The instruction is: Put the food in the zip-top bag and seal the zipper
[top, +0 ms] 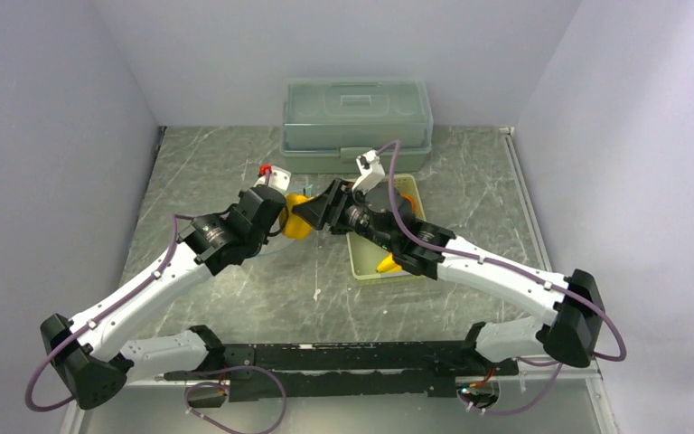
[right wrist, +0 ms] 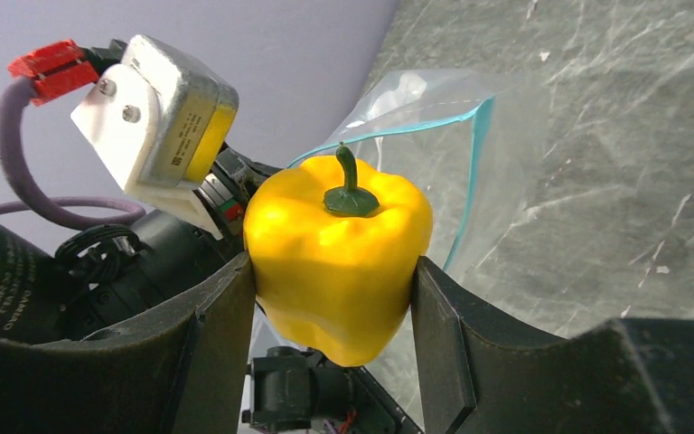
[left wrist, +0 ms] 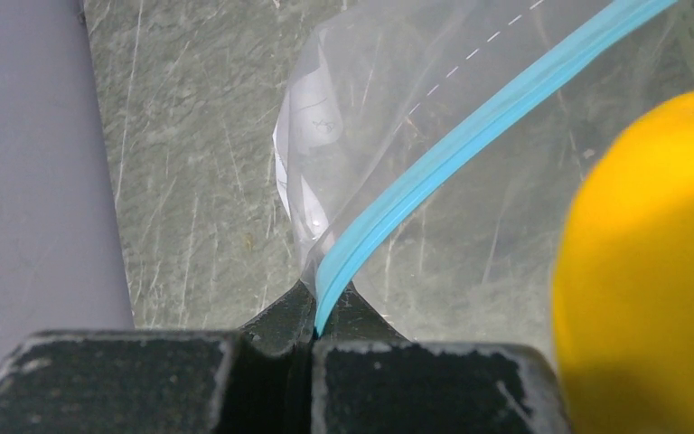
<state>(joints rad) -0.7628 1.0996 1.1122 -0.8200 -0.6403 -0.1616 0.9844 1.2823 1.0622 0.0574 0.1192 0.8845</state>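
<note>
My right gripper (right wrist: 332, 271) is shut on the yellow pepper (right wrist: 339, 237) and holds it on its side in front of the open mouth of the clear zip-top bag (right wrist: 497, 136). My left gripper (left wrist: 314, 312) is shut on the bag's teal-blue zipper (left wrist: 434, 158) at one corner and holds the bag (left wrist: 389, 99) up off the table. The pepper fills the right edge of the left wrist view (left wrist: 651, 262). In the top view both grippers meet at the pepper (top: 295, 222) in mid-table. The other food is mostly hidden.
A pale green slotted basket (top: 360, 262) lies under the right arm with a yellow piece of food (top: 387, 264) in it. A large translucent green lidded box (top: 357, 113) stands at the back wall. The left arm's wrist camera (right wrist: 149, 117) is close beside the pepper.
</note>
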